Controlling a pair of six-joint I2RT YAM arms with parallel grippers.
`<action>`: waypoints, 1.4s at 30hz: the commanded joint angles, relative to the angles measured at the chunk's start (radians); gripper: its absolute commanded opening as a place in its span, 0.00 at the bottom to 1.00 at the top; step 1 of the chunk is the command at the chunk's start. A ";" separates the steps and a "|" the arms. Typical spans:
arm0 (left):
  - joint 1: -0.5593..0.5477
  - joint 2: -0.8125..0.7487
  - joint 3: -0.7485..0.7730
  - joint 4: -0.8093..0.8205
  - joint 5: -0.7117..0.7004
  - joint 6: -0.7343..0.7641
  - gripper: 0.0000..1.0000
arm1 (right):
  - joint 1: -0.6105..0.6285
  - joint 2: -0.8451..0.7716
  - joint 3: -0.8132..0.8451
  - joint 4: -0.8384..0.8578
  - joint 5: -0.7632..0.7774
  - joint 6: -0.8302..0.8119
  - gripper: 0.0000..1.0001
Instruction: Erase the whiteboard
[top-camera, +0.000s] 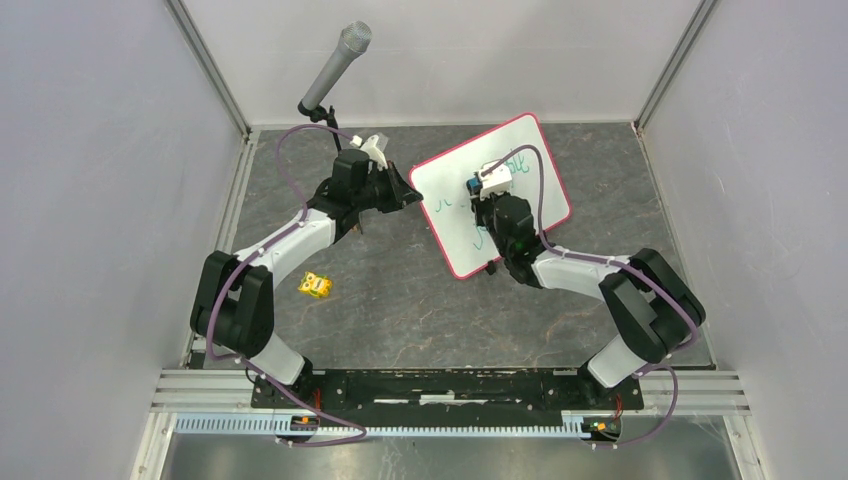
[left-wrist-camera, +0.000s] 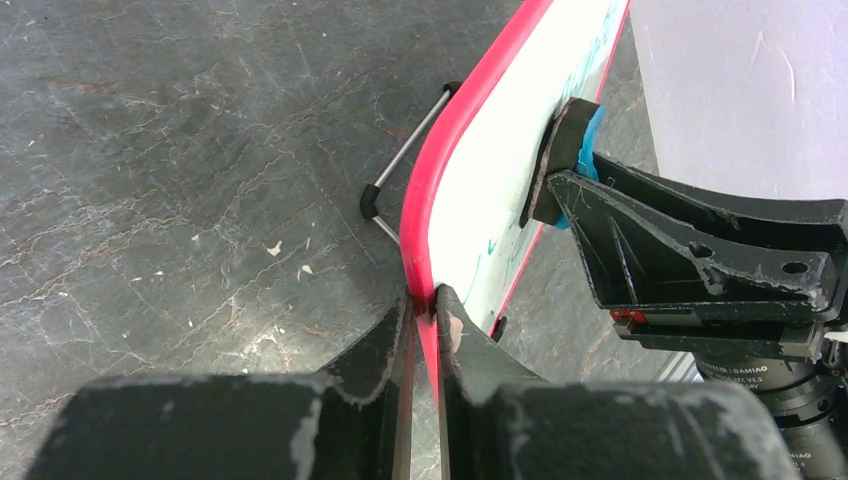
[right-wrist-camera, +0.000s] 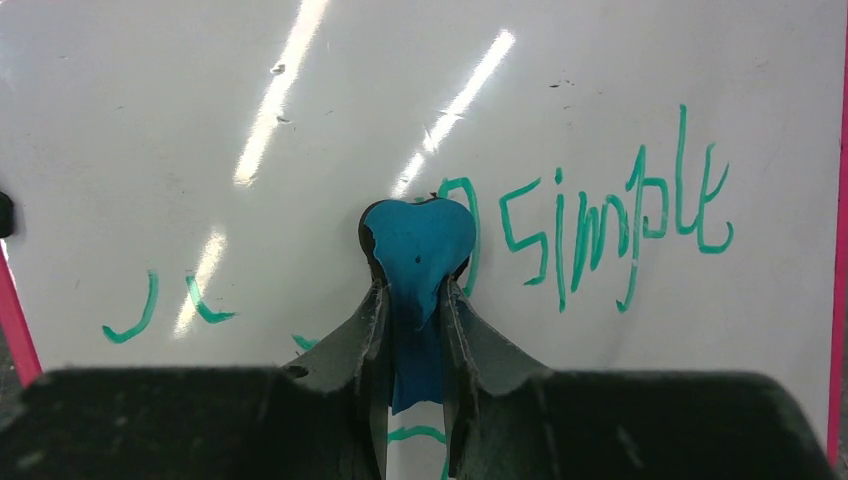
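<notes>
My left end effector (left-wrist-camera: 425, 305) pinches the whiteboard (left-wrist-camera: 480, 180) by its frame; right end effector (right-wrist-camera: 413, 292) grips a blue eraser (right-wrist-camera: 418, 240) against its face.

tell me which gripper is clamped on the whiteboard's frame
The left gripper: its jaws pinch the pink-red edge of the whiteboard. The right gripper instead holds a blue eraser against the board's face.

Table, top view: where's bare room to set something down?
Free: near centre, between the mounting rail, the yellow block and the whiteboard; the back-right corner beyond it. Crowded: back centre, where the left gripper clamps it and the right gripper presses the eraser on it.
</notes>
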 joint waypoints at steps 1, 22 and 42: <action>-0.012 -0.020 0.045 0.030 0.038 0.017 0.07 | 0.075 0.037 0.027 -0.066 0.013 -0.006 0.17; -0.017 -0.043 0.040 0.030 0.027 0.020 0.06 | 0.040 0.000 -0.023 -0.082 0.154 0.144 0.18; -0.017 -0.035 0.041 0.028 0.029 0.015 0.06 | 0.292 0.130 0.190 -0.139 0.150 0.045 0.17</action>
